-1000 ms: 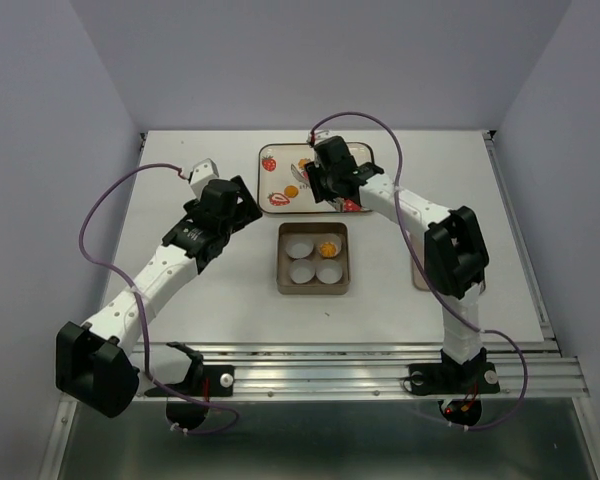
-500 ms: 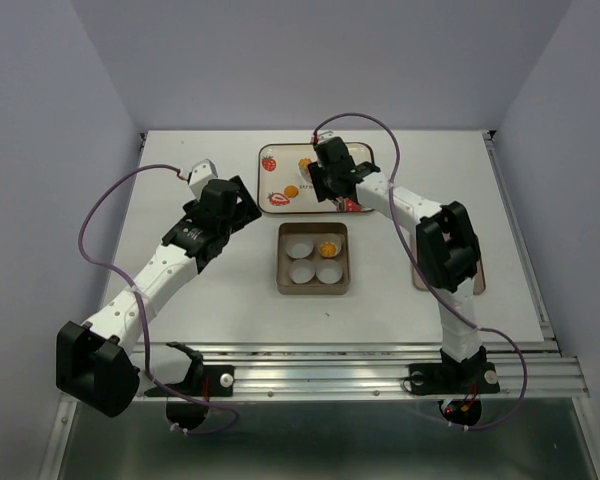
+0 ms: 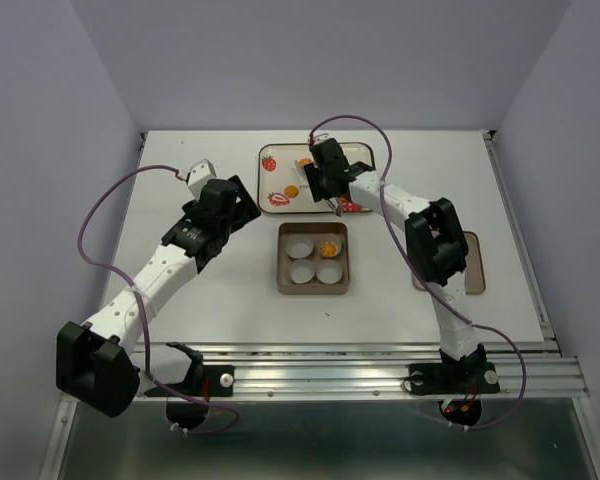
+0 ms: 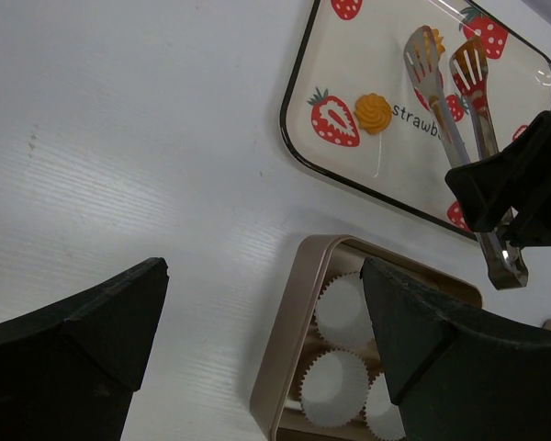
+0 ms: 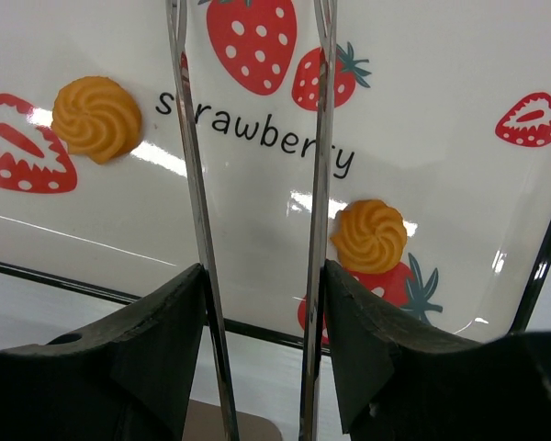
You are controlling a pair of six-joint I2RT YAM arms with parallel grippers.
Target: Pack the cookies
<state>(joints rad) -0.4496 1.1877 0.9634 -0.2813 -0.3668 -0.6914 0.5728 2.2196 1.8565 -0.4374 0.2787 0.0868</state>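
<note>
The strawberry-printed tray (image 3: 276, 172) holds loose orange cookies: one (image 3: 291, 190) near its left front, one (image 3: 305, 163) farther back at the tips of the metal tongs. The right wrist view shows two cookies (image 5: 96, 118) (image 5: 370, 235) on either side of the tongs' arms (image 5: 191, 165). Another cookie (image 3: 327, 247) lies in a paper cup in the tan box (image 3: 283, 262). My right gripper (image 3: 325, 185) (image 5: 262, 303) is part open around the tongs (image 4: 445, 101) and holds them over the tray. My left gripper (image 3: 232, 200) (image 4: 266, 340) is open and empty, left of the box.
Three white paper cups (image 3: 301, 247) (image 3: 301, 270) (image 3: 327, 270) in the box are empty. A flat tan lid (image 3: 475, 272) lies at the right, partly under the right arm. Purple cables loop over both arms.
My right gripper has shifted slightly left over the tray with the tongs. The left arm and the cookies have not moved.
</note>
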